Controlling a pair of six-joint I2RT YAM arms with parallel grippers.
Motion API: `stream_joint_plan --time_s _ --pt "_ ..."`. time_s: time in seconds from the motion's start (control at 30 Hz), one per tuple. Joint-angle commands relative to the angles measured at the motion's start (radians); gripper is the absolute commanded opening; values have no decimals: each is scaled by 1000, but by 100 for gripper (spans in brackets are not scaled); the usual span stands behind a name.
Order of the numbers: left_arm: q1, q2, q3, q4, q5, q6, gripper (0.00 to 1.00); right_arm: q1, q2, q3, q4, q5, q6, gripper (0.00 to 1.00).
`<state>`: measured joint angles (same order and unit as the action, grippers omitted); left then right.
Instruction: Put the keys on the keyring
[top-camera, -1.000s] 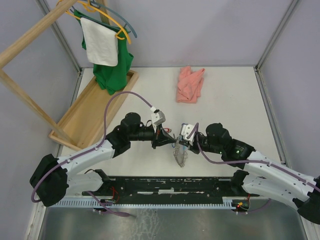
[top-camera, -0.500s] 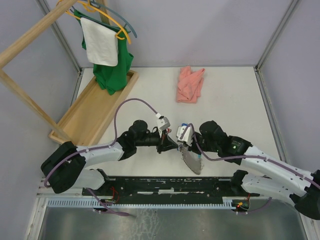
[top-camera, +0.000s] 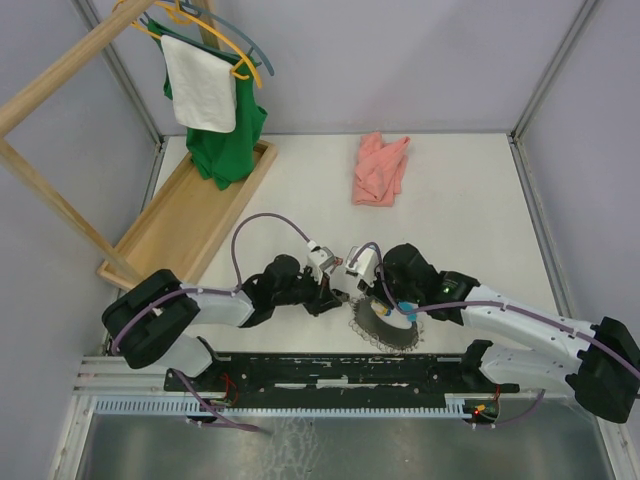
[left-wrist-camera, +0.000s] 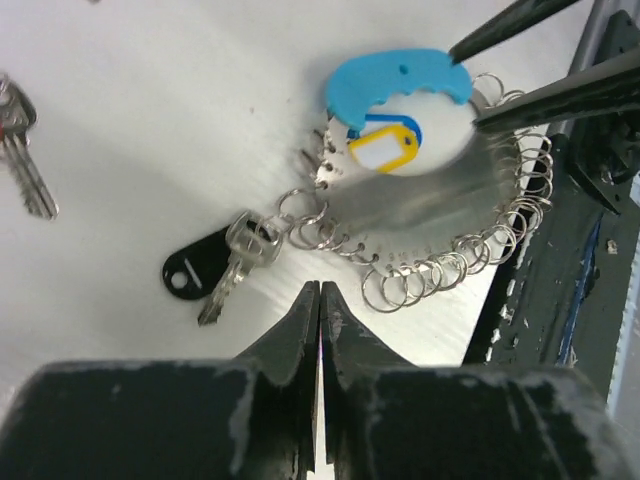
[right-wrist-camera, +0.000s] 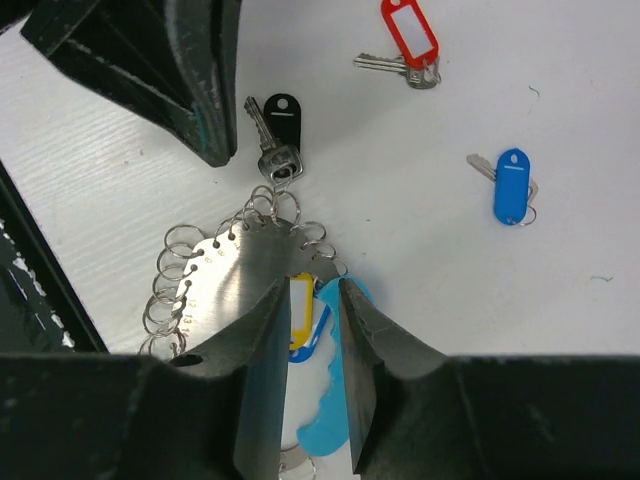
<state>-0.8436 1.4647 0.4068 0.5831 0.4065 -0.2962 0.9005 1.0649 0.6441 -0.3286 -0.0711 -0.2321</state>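
The keyring (top-camera: 385, 325) lies flat near the table's front edge: a metal plate (right-wrist-camera: 225, 290) edged with many small rings, with a light-blue handle (left-wrist-camera: 400, 78) and a yellow tag (left-wrist-camera: 383, 150) on it. My right gripper (right-wrist-camera: 307, 300) is right over it, jaws a little apart, with the yellow tag (right-wrist-camera: 300, 312) and the light-blue handle (right-wrist-camera: 330, 420) showing in the gap. My left gripper (left-wrist-camera: 320, 292) is shut and empty, just beside a black-tagged key (left-wrist-camera: 215, 265) that touches the ring's edge. A red-tagged key (right-wrist-camera: 410, 38) and a blue-tagged key (right-wrist-camera: 510, 185) lie loose.
A black rail (top-camera: 340, 372) runs along the near edge, close in front of the keyring. A pink cloth (top-camera: 380, 168) lies at the back. A wooden tray (top-camera: 190, 220) and a rack with hanging clothes (top-camera: 215, 100) stand at the left.
The keyring hung upright from my right gripper; now it lies flat on the table. Both grippers have moved down and toward the near edge.
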Motion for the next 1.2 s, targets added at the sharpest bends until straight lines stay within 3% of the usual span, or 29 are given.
stream_joint_plan --time_s 0.0,0.13,0.23,0.27,0.3,0.33,0.47,0.63,0.73,0.87,1.17 --pt "4 -19 -39 82 -111 -74 15 -3 -18 28 41 87 157 37" --pt "20 -140 -76 22 -199 -100 30 -4 -34 70 -1 164 309 48" --pt "45 -286 -86 -101 -282 -103 39 -3 -47 117 -61 236 370 62" --pt "54 -348 -86 -152 -320 -107 46 -4 -57 127 -73 267 385 70" --pt "61 -414 -85 -214 -370 -116 53 -3 -69 135 -85 297 395 89" --pt "68 -482 -83 -273 -415 -122 59 -3 -83 142 -99 331 404 99" --pt "81 -791 -30 -578 -626 -146 84 -3 -157 188 -191 485 436 100" --pt "81 -1135 128 -896 -819 -150 99 -3 -305 252 -292 670 451 100" --pt "81 -1229 222 -1017 -882 -130 99 -3 -450 258 -321 700 413 100" --pt "82 -1286 279 -1056 -913 -67 99 -3 -569 267 -375 773 388 100" --pt "82 -1368 222 -1052 -977 -11 99 -3 -659 255 -410 837 358 100"
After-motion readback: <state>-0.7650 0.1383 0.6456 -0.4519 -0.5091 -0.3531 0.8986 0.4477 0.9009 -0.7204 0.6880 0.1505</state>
